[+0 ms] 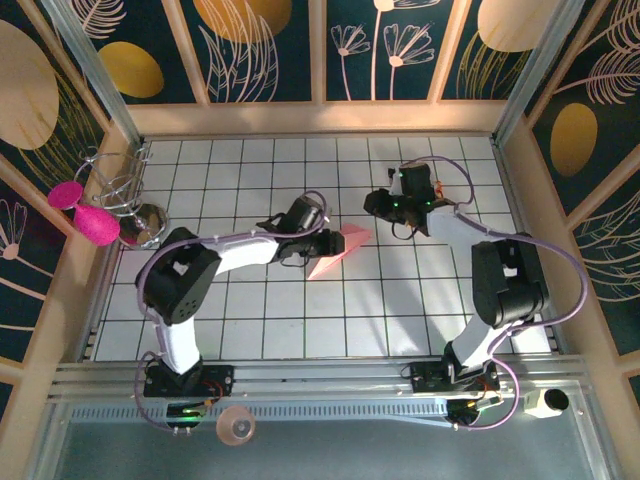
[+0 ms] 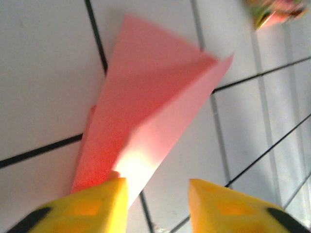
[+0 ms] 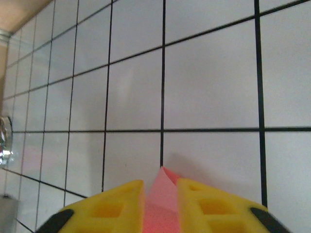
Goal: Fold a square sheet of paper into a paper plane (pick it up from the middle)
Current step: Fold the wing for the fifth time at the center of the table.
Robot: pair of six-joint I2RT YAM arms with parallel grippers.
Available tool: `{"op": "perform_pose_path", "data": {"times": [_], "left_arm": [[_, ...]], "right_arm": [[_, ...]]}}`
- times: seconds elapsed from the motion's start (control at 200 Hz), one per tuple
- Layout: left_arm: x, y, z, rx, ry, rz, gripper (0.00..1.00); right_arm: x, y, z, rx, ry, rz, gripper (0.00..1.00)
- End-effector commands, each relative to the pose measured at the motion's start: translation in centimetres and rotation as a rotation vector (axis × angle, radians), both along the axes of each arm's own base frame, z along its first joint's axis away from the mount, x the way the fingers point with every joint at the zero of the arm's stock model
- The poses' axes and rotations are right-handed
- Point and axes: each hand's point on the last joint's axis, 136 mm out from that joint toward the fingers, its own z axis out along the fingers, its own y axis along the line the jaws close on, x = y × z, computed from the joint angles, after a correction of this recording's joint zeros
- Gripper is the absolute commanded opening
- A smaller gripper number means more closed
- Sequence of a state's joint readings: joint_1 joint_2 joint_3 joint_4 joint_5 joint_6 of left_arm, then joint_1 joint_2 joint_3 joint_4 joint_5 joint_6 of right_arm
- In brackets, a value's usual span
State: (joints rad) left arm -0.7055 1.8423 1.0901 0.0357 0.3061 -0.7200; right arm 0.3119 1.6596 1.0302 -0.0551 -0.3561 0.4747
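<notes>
The salmon-pink paper plane (image 1: pixel 340 250) lies flat near the middle of the white tiled desk (image 1: pixel 250 320), running from 8 o'clock to 2 o'clock in the top view. The left claw (image 2: pixel 158 187) is at its 9 o'clock side with fingers clearly apart, and the paper reaches the left finger (image 2: pixel 104 199). The right claw (image 3: pixel 160 187) is at the 2 o'clock end. A pink corner fills its narrow gap, but I cannot tell whether it pinches.

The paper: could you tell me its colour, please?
The paper is plain salmon pink, clearest in the left wrist view.
</notes>
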Motion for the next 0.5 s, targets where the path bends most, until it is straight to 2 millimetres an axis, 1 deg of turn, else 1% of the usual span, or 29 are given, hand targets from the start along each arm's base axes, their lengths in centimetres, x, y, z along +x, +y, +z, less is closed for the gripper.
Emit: {"op": "perform_pose_path", "data": {"times": [0.0,0.01,0.035,0.045,0.085,0.09,0.11,0.2,0.255,0.28,0.305,0.325,0.395,0.496], "left_arm": [[1.7,1.9,4.0,-0.065,-0.1,0.076,0.47],[1.8,2.1,4.0,-0.063,-0.106,0.084,0.48],[1.9,3.0,3.4,-0.045,-0.105,0.108,0.51],[2.1,3.3,4.2,-0.052,-0.123,0.118,0.53],[2.4,4.4,4.5,-0.043,-0.146,0.149,0.58],[2.3,4.7,4.1,-0.034,-0.14,0.154,0.58],[2.1,5.5,3.5,-0.017,-0.139,0.17,0.6],[2.1,8.2,2.7,0.013,-0.157,0.226,0.71],[2.1,9.6,2.3,0.024,-0.171,0.255,0.77],[2.0,10.2,2.2,0.034,-0.18,0.266,0.8],[2.0,10.8,2.0,0.045,-0.189,0.279,0.82],[2.0,11.4,1.8,0.056,-0.194,0.292,0.85],[1.9,13.2,1.1,0.1,-0.212,0.33,0.92],[1.4,15.2,0.1,0.154,-0.219,0.371,0.98]], "right_arm": [[-2.6,-0.4,-1.8,-0.061,0.129,-0.05,0.34],[-2.8,-0.2,-1.8,-0.06,0.135,-0.048,0.36],[-3.2,0.2,-2.0,-0.066,0.154,-0.045,0.39],[-3.4,0.3,-2.1,-0.068,0.164,-0.044,0.4],[-3.9,0.7,-2.4,-0.093,0.191,-0.056,0.45],[-4.0,0.7,-2.5,-0.097,0.195,-0.057,0.46],[-4.3,1.0,-2.6,-0.109,0.205,-0.06,0.48],[-5.4,2.5,-3.2,-0.146,0.254,-0.079,0.58],[-6.0,3.2,-3.6,-0.164,0.289,-0.111,0.61],[-6.2,3.2,-3.9,-0.181,0.307,-0.14,0.61],[-6.0,2.7,-4.1,-0.2,0.319,-0.186,0.62],[-6.5,3.2,-4.2,-0.214,0.322,-0.201,0.62],[-7.0,2.8,-4.3,-0.256,0.325,-0.319,0.62],[-7.2,4.6,-4.4,-0.22,0.326,-0.357,0.62]]}}
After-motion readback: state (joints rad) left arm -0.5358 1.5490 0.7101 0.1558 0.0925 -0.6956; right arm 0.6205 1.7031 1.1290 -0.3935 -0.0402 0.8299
